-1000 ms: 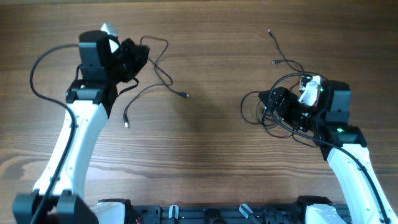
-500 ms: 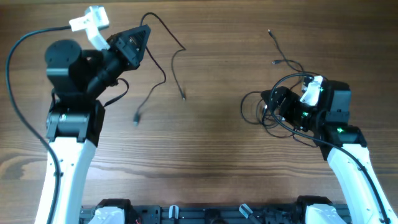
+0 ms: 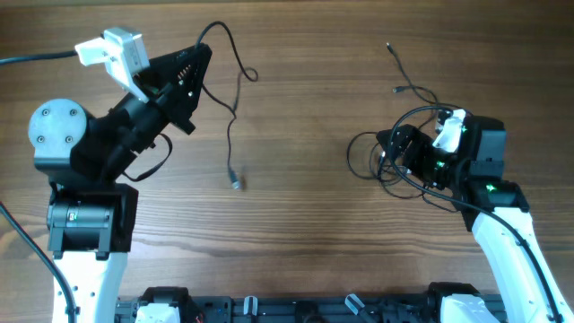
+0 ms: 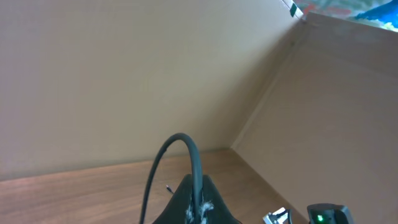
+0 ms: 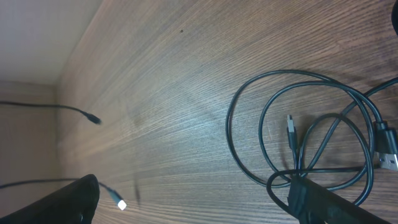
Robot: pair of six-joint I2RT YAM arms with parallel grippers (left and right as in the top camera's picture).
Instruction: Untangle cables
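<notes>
One cable being held up at left, rest being kept coiled at right
Thin black cable point(image 3: 230, 135) is being pinched in the closed left gripper point(image 3: 203, 49) above the wooden table point(image 3: 296, 233), silvery plug end point(image 3: 235, 184) being dangled toward centre; coiled cables point(image 5: 298, 124) are lying untouched below the right gripper point(image 3: 392, 144), jaws spread open

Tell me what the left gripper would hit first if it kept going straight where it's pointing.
Probably the beige wall panel behind the table: the left gripper, shut on a cable, points up over the far edge. Depth is unclear.
</notes>
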